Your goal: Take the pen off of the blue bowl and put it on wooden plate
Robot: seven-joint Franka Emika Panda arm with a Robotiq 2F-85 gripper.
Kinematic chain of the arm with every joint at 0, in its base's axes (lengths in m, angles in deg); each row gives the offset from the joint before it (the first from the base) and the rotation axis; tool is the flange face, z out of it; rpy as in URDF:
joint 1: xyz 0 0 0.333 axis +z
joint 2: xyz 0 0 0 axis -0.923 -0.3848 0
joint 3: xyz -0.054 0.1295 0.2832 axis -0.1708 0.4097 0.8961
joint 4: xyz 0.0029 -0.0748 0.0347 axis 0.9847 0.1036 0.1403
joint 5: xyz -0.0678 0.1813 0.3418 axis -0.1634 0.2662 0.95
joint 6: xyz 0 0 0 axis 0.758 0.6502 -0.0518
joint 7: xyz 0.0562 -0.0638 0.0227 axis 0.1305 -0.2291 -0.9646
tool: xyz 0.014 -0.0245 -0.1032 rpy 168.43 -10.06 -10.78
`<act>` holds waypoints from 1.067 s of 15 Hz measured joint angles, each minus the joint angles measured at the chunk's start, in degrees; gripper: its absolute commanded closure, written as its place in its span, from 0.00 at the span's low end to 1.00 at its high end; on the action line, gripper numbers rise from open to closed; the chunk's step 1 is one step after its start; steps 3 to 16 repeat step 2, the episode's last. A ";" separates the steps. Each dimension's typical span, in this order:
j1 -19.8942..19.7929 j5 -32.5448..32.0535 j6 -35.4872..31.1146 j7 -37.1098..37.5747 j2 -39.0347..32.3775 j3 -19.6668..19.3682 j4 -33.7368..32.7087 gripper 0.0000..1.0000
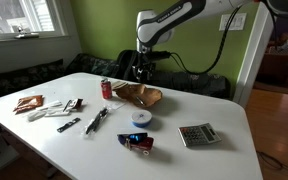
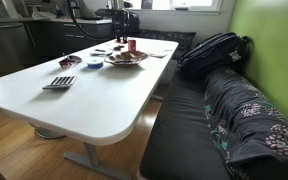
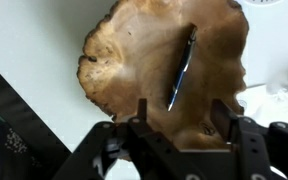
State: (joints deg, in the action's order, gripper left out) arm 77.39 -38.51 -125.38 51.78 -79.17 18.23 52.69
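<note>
Pincer (image 3: pixel 180 118) stands wide and holds nothing, its two fingers (image 3: pixel 141 112) spread on either side of the near end of the pen (image 3: pixel 181 68). The pen lies flat on the plate (image 3: pixel 124 60), slanting across the middle of the wood, well inside the wavy rim. No pad seems to touch it, and the gap is fairly wide. In an exterior view the bowl (image 1: pixel 141 118) sits on the table (image 1: pixel 224 155) near the plate but apart from it; whether anything rests on it is too small to tell. By my reading the placing is done and the step in hand is the retreat. To do it well, keep the jaws as wide as they are and lift straight up, with no sideways drift, so neither finger nudges the pen and rolls it toward the rim. Only once clear of the plate should the arm swing away, minding the red can (image 1: pixel 107 88) just beside it.
</note>
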 measured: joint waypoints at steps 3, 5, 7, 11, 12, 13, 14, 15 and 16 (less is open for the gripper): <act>0.98 -0.35 -3.50 -3.49 1.86 1.09 1.49 0.11; 0.98 -0.35 -3.50 -3.49 1.86 1.09 1.49 0.11; 0.98 -0.35 -3.50 -3.49 1.86 1.09 1.49 0.11; 0.98 -0.35 -3.50 -3.49 1.86 1.09 1.49 0.11; 0.98 -0.35 -3.50 -3.49 1.86 1.09 1.49 0.11; 0.98 -0.35 -3.50 -3.49 1.86 1.09 1.49 0.11; 0.98 -0.35 -3.50 -3.49 1.86 1.09 1.49 0.11; 0.98 -0.35 -3.50 -3.49 1.86 1.09 1.49 0.11; 0.98 -0.35 -3.50 -3.49 1.86 1.09 1.49 0.11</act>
